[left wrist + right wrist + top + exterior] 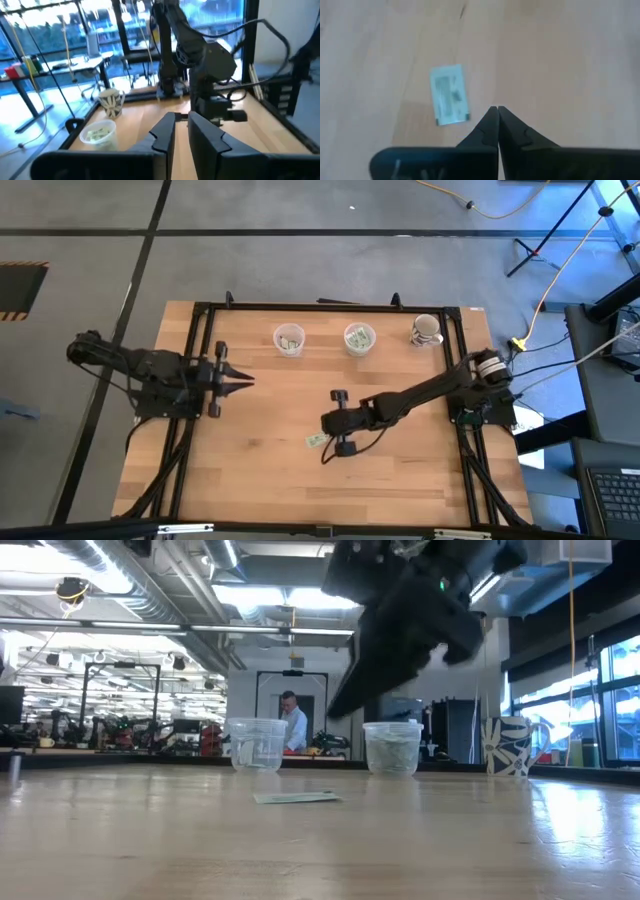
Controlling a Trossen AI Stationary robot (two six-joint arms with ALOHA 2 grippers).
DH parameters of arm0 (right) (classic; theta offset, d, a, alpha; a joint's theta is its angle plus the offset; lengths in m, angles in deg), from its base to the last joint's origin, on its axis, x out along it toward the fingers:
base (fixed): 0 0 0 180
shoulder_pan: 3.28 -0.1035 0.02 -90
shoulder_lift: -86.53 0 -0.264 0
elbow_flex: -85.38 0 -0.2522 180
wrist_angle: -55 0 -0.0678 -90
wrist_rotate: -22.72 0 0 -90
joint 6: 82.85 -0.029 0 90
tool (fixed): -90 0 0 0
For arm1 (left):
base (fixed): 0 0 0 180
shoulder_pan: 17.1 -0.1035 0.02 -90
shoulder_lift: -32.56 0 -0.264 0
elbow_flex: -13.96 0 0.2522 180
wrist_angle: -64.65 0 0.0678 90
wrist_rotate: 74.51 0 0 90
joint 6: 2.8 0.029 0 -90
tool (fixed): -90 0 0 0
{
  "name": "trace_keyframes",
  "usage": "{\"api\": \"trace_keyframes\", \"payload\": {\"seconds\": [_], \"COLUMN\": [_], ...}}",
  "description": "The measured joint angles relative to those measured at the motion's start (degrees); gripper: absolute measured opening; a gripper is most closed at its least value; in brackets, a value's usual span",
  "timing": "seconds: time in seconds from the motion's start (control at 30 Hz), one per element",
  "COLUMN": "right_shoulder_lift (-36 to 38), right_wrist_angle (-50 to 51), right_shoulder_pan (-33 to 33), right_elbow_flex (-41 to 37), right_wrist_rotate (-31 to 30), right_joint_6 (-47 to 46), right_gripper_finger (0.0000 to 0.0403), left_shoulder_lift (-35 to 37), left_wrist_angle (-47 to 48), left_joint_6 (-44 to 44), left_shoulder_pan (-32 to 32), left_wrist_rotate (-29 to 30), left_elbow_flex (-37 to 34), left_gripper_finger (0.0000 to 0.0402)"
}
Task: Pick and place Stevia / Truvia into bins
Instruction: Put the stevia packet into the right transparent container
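One pale green Stevia / Truvia sachet (316,440) lies flat on the wooden table (250,480), also seen in the right wrist view (449,95) and the low view (295,798). My right gripper (497,111) hangs shut just above the table beside this sachet, with nothing between its fingers; from above it is at mid-table (326,423). Two clear bins (289,339) (359,338) stand at the far edge, each holding sachets. My left gripper (246,380) is at the table's left, pointing level toward the right, its fingers (167,127) a narrow gap apart and empty.
A white patterned mug (426,330) stands right of the bins at the far edge. A black frame (330,307) rims the table. My right arm (420,392) slants across the table's right half. A person (293,725) stands in the room beyond.
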Motion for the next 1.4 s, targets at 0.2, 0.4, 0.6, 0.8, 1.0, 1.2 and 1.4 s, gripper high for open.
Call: {"api": "trace_keyframes", "payload": {"seconds": [0.2, 0.4, 0.6, 0.8, 1.0, 1.2, 1.4], "right_shoulder_lift": [3.01, 2.57, 2.62, -0.81, -5.23, -8.26, -9.36], "right_wrist_angle": [-0.06, -0.92, -3.44, -6.42, -7.24, -7.8, -6.83], "right_shoulder_pan": [0.06, -0.29, -0.37, -0.7, -0.62, -0.67, -0.67], "right_elbow_flex": [0.1, 0.12, 0.15, 0.29, 0.22, 0.21, 0.2], "right_wrist_rotate": [0.62, 1.63, 2.0, 6.39, 6.67, 6.79, 6.77], "right_joint_6": [0.68, 0.57, -1.33, 2.12, 2.68, 3.28, 2.89], "right_gripper_finger": [0.0006, 0.0044, 0.01, 0.0114, 0.0115, 0.0115, 0.0107], "left_shoulder_lift": [10.29, 18.86, 26.49, 28.61, 28.62, 28.45, 28.45], "left_wrist_angle": [-4.34, -6.4, -6.48, -7.45, -9.0, -8.03, -6.95], "left_joint_6": [-0.86, -0.52, -0.14, -0.04, 0.22, 1.06, 1.06], "left_shoulder_pan": [0.0, 0.0, 0.0, 0.0, 0.0, 0.0, 0.0], "left_wrist_rotate": [-0.67, -1.28, -3.21, -2.64, -0.47, -0.15, 0.02], "left_elbow_flex": [-8.41, -15.27, -20.31, -23.18, -23.18, -23.18, -23.18], "left_gripper_finger": [0.0047, 0.0047, 0.0047, 0.0047, 0.0047, 0.0047, 0.0047]}}
